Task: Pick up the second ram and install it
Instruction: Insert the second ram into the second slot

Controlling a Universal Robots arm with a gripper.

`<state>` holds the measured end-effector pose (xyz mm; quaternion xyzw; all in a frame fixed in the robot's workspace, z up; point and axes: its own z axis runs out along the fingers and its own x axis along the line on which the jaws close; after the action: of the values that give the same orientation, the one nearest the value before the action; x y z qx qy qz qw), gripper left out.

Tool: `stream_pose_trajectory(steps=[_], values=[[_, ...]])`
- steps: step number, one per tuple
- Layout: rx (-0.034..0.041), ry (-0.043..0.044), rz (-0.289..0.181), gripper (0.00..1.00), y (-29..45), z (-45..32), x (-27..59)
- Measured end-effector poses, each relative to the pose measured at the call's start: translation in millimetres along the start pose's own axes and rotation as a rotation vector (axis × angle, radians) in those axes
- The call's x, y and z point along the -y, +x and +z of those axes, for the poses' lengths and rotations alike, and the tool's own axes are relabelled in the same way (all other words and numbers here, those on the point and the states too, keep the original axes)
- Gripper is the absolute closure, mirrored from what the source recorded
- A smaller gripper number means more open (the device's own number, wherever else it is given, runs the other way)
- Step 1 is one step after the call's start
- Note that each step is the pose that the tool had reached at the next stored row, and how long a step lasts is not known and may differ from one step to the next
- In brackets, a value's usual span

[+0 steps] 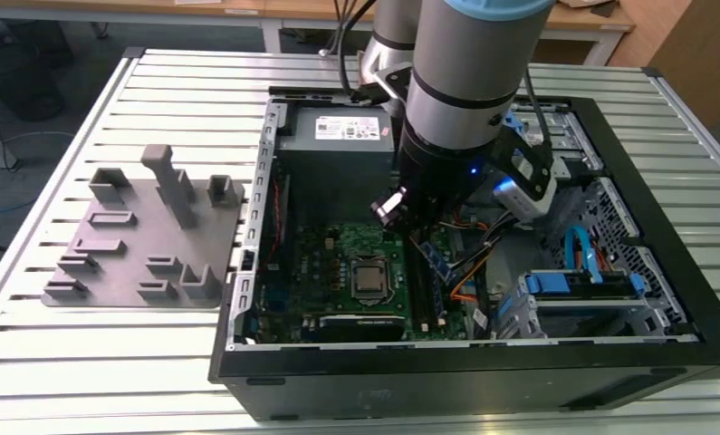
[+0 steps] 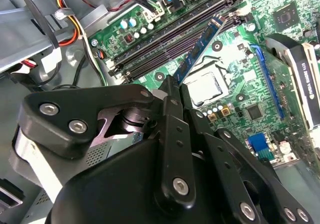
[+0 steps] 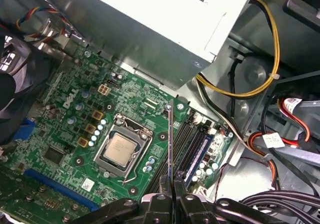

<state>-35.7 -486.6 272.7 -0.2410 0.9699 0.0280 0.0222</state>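
Slatted table (image 1: 154, 82) carries an open case (image 1: 456, 372); the gripper (image 3: 172, 184) clamps the second ram (image 3: 170, 134) edge-on above the memory slots (image 3: 185, 134), evidently for seating.

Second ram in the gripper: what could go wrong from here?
1. The second ram, held above the memory slots, looks skewed to them; pressed down so, it could jam.
2. The gripper pinches it near one end, so it might pivot.
3. Its edge could scrape the CPU socket close by.
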Motion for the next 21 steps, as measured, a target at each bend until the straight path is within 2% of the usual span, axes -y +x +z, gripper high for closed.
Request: stream_pose_trajectory(steps=[21], values=[[0.0019, 0.0025, 0.042, 0.86, 0.0, 0.0, 0.0]])
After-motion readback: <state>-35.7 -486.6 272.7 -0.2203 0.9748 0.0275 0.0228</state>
